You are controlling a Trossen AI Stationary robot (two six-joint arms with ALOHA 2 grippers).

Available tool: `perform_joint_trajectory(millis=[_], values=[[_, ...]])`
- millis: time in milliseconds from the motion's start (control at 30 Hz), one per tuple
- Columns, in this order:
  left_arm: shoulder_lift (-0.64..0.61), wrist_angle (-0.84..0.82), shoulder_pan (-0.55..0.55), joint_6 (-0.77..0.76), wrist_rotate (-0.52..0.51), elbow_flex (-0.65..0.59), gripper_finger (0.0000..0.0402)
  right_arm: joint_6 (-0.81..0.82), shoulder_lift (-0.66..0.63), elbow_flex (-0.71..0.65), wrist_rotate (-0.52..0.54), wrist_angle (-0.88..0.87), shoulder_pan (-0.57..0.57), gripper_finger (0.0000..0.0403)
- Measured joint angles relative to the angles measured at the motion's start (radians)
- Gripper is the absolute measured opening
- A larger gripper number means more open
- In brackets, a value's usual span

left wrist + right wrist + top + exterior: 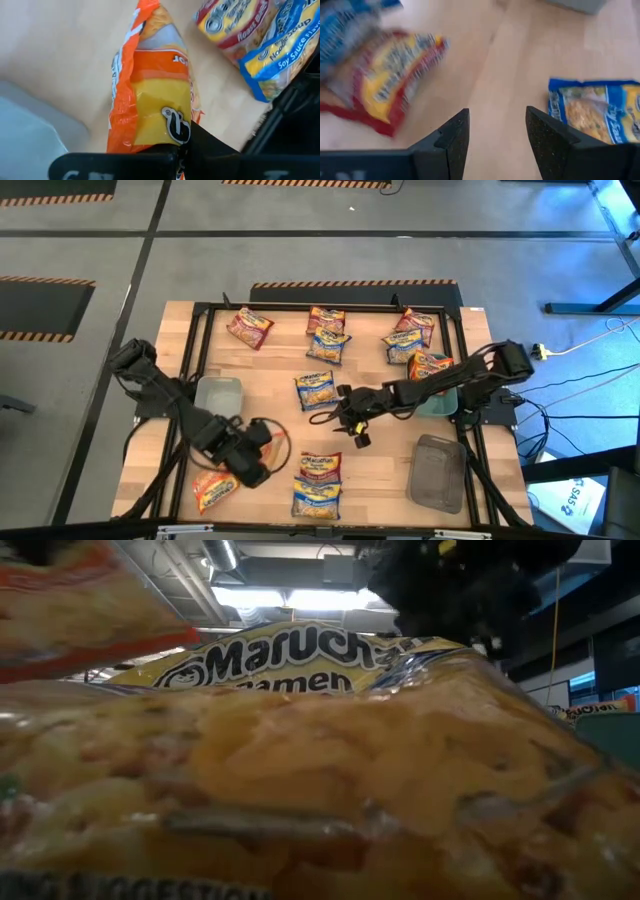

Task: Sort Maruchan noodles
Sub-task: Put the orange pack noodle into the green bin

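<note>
**Left fingers clamp an orange packet at the near edge while the right arm hovers mid-counter**

Nearest the front edge, at about 7 o'clock on the counter (260, 355), the left gripper (243, 463) is raised with its fingers clamped on an orange-red packet (150, 95), which is held clear of the wood. Just beside it, toward 6 o'clock, a maroon-and-yellow packet (319, 466) sits touching a blue-and-yellow packet (316, 499) right at the edge. Over at 5 o'clock there's a grey tray (438, 471), well apart from those.

Moving to the middle: the right gripper (352, 422) reaches in from 3 o'clock and hangs above bare wood, fingers (452, 137) apart with nothing between them. A blue packet (317, 389) lies just beyond it, near the centre. A pale tray (218, 393) rests at 9 o'clock, and a teal tray (440, 402) at 3 o'clock sits partly under the right arm.

Along the far side, a red packet (250, 327) lies at 11 o'clock, two stacked packets (327, 338) at 12, and a cluster of packets (412, 340) at 1 to 2 o'clock.
</note>
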Motion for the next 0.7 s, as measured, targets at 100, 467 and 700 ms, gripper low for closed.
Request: perform_joint_trajectory(millis=[100, 467, 700], values=[[0.000, 0.002, 0.048, 0.157, 0.002, 0.012, 0.0000, 0.046, -0.033, 0.002, -0.048, -0.019, 0.000, 0.0177], [0.000, 0.018, 0.181, 0.538, -0.015, 0.013, 0.0000, 0.237, -0.050, 0.003, -0.179, 0.166, 0.000, 0.0197], [0.000, 0.077, 0.218, 0.652, -0.033, 0.013, 0.0000, 0.317, -0.050, 0.003, -0.020, 0.286, -0.001, 0.0318]])
